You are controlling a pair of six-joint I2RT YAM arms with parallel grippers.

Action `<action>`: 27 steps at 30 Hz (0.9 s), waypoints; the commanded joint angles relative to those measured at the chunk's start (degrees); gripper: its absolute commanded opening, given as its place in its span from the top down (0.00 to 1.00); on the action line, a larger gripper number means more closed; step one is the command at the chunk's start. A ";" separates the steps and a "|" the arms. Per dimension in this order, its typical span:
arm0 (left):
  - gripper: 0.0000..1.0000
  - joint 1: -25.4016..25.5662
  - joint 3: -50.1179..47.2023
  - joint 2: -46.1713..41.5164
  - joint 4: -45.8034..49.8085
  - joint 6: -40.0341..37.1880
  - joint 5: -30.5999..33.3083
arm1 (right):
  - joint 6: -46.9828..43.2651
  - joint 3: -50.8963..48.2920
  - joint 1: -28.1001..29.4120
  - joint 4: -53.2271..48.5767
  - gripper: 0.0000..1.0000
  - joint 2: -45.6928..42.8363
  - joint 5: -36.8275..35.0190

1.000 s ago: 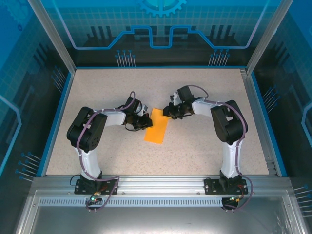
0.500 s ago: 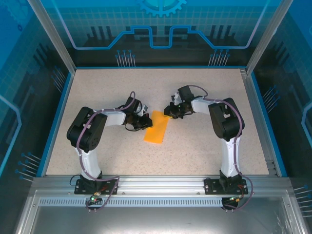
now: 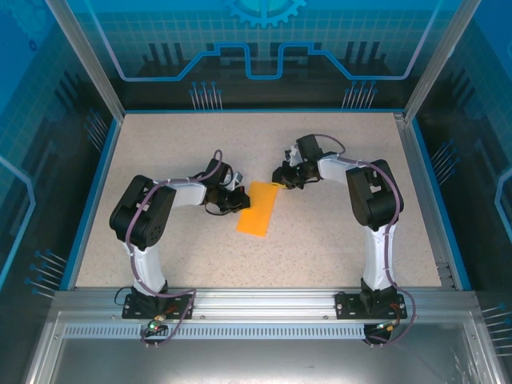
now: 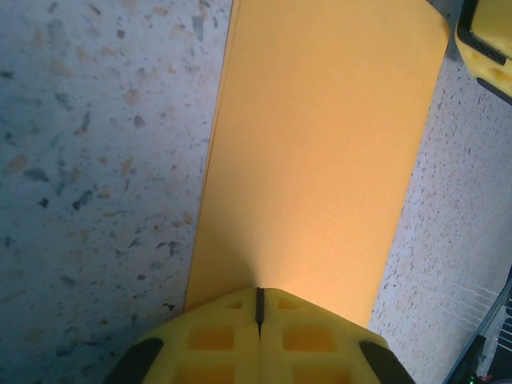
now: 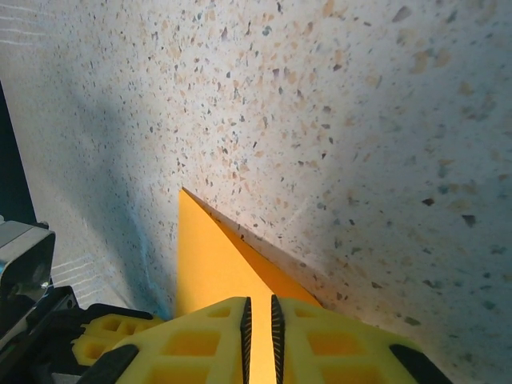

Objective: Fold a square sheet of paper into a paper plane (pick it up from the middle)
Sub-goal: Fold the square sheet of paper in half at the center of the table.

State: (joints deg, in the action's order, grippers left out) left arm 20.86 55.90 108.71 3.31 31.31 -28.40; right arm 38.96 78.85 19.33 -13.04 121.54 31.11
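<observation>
At the middle of the bench [image 3: 336, 144] the square sheet of paper [image 3: 257, 207], folded to a strip running far-right to near-left, lies between the arms, the left gripper [image 3: 240, 200] with jaws fully closed at its long edge, the right gripper [image 3: 280, 176] with jaws a slit apart, at its far end.

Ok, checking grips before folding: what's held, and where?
Maybe the paper: right gripper is part open at its far corner, holding nothing; left gripper, shut at its left edge, may pinch or just press.

On the table [image 3: 320, 240] — paper [image 3: 258, 210] between left gripper [image 3: 242, 200] and right gripper [image 3: 279, 178].
</observation>
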 commanded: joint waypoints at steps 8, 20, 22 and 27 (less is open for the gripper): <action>1.00 0.49 -0.26 1.77 5.59 -1.24 1.03 | 0.85 -2.03 0.53 -1.99 0.83 3.49 -2.55; 1.00 0.49 -0.62 -0.37 4.46 1.24 -2.43 | -3.21 -0.57 0.57 -3.54 0.80 -2.15 -3.18; 1.00 0.61 -0.59 -1.30 3.95 2.41 -3.72 | -4.12 -0.44 0.31 -5.43 0.78 -5.50 -5.28; 1.00 0.99 -1.45 -3.83 3.03 5.72 -4.46 | -4.25 -6.42 0.74 -4.51 0.67 -13.67 -7.62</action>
State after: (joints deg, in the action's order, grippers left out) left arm 21.15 55.70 107.96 4.84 34.28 -30.55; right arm 35.92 75.50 19.57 -16.67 113.27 25.21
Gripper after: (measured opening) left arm 0.053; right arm 0.317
